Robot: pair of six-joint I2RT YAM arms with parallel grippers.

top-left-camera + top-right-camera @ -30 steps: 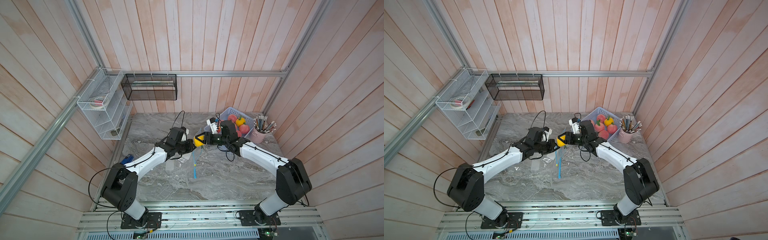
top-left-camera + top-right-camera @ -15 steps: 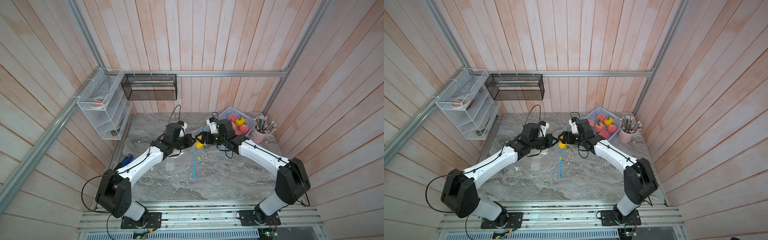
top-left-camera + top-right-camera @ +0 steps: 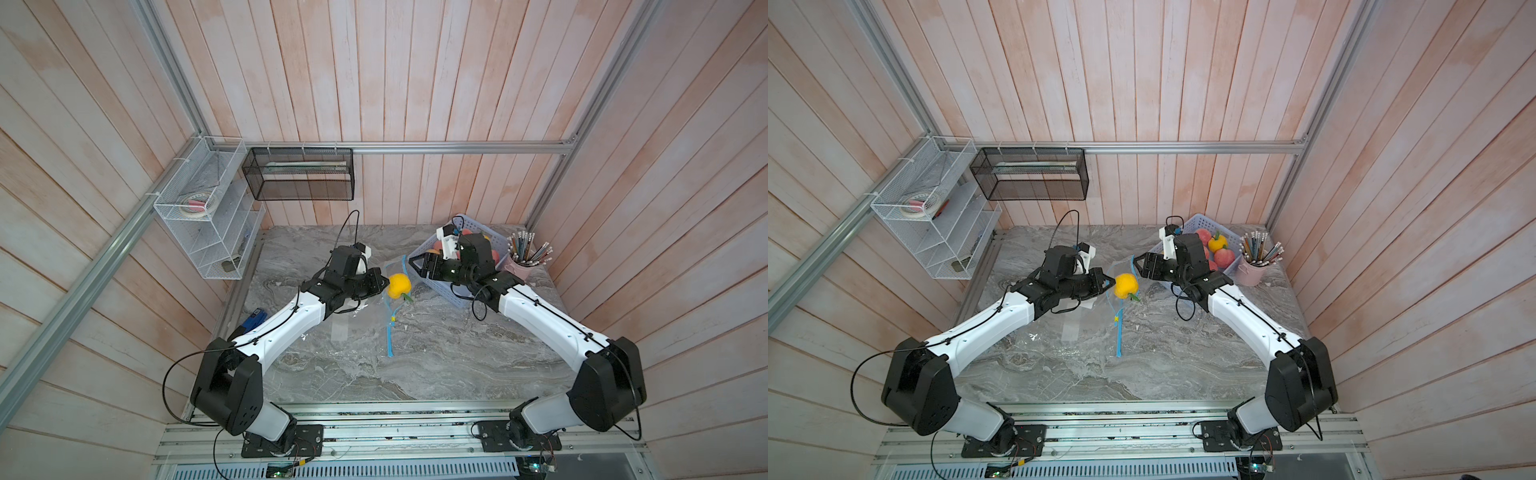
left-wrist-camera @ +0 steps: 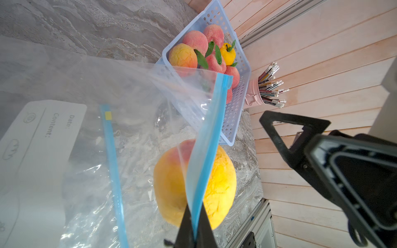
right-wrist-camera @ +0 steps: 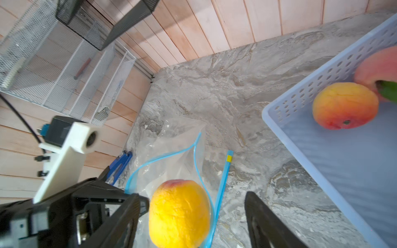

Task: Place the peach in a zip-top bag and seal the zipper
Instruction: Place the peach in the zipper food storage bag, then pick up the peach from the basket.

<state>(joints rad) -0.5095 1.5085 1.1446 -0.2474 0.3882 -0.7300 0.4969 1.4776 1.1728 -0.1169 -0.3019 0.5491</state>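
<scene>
The yellow-orange peach sits in the mouth of the clear zip-top bag, partly behind its plastic, with no gripper touching it. My left gripper is shut on the bag's blue zipper edge and holds that edge up off the marble table. The other zipper strip hangs down to the table. My right gripper is open and empty, a short way from the peach on the basket side.
A pale blue basket with several more peaches stands at the back right. Beside it is a pink cup of pencils. A white wire shelf and a black mesh bin hang on the walls. A blue clip lies at the left edge.
My right gripper has opened, let go of the peach and drawn back toward the basket. The peach stays at the bag's mouth. My left gripper has lifted the bag edge slightly.
</scene>
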